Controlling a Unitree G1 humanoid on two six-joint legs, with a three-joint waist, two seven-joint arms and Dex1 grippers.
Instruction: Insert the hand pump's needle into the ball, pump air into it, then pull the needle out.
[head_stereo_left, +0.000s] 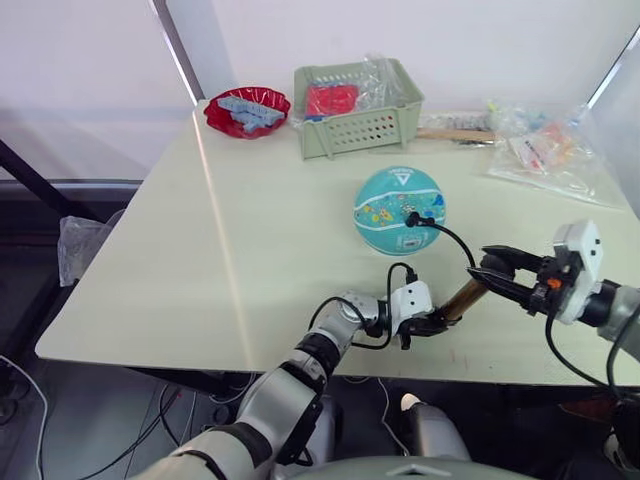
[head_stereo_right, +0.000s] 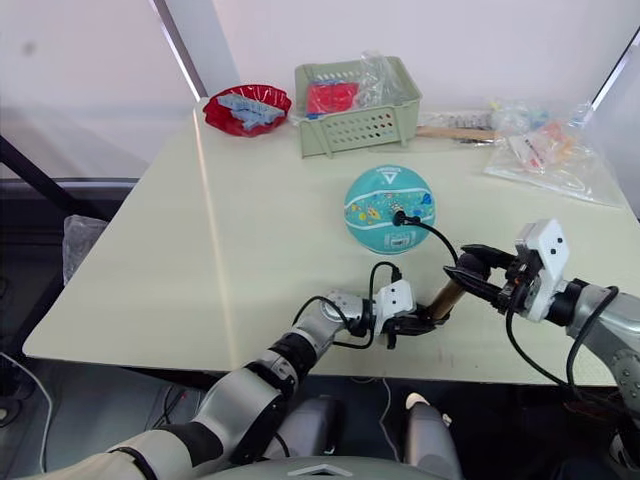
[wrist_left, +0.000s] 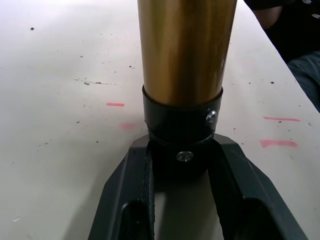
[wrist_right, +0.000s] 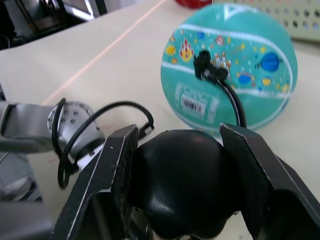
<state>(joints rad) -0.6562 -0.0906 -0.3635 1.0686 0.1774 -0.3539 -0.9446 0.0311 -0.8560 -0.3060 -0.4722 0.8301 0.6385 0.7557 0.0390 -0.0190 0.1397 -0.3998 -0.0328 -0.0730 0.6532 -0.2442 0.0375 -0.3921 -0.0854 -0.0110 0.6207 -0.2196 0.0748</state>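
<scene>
The teal ball (head_stereo_left: 400, 210) rests on the table (head_stereo_left: 250, 250) in front of the basket. A black fitting (wrist_right: 207, 67) sits pressed against the ball's side, so the needle itself is hidden. From the fitting a thin black hose (head_stereo_left: 452, 238) curves down to the hand pump (head_stereo_left: 462, 297), a brass cylinder held slanted near the table's front edge. My left gripper (wrist_left: 182, 150) is shut on the pump's lower black cap. My right gripper (wrist_right: 180, 135) is shut around the pump's black handle at the upper end.
A green basket (head_stereo_left: 355, 115) with red and bagged items stands at the back. A red bowl (head_stereo_left: 247, 110) sits to its left. Clear plastic bags (head_stereo_left: 545, 150) lie at the back right. The table's front edge runs just below both grippers.
</scene>
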